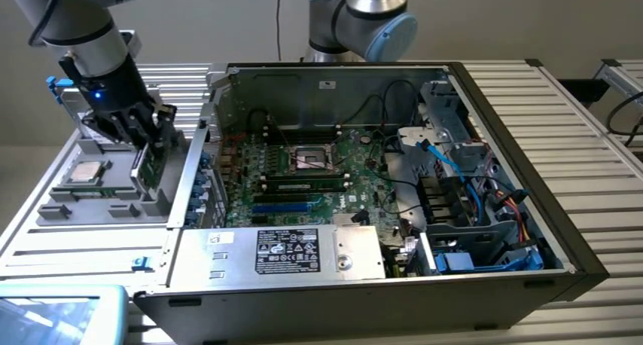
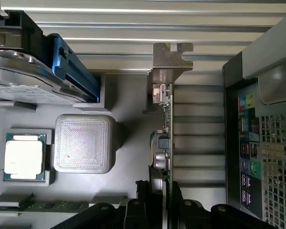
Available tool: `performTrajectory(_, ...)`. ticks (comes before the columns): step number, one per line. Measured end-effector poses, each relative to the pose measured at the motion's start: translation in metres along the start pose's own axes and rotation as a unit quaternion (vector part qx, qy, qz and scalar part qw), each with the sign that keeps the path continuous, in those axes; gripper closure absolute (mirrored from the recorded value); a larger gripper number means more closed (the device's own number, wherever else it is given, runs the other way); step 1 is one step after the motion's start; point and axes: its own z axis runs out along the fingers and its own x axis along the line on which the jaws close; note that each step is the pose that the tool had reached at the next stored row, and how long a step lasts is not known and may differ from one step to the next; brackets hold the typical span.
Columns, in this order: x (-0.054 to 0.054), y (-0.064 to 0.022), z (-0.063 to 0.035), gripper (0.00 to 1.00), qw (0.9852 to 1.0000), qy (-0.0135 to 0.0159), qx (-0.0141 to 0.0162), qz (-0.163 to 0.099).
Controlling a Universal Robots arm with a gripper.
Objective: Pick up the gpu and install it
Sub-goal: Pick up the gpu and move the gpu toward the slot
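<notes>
**Jaws on the gpu**

My gripper (image 1: pixel 141 138) (image 2: pixel 158 191) sits over the grey tray (image 1: pixel 101 206) on the exterior view's left. The jaws are clamped on the gpu (image 1: pixel 149 166) (image 2: pixel 166 138), one finger per face. The card stands on edge at the tray, just beside the open PC case (image 1: pixel 502 74).

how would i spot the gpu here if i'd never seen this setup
Find the open computer case; the grey parts tray lies beside it on the exterior view's left. The gpu stands on edge in that tray, clamped by the claw. Unlike the flat square processor chip, it is a thin green board with a silver end bracket.
</notes>
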Motion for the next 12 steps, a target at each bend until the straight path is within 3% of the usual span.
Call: performTrajectory(12,-0.001,-0.0004,-0.0528,0.72,1.0000,-0.0004,0.0001,0.005)
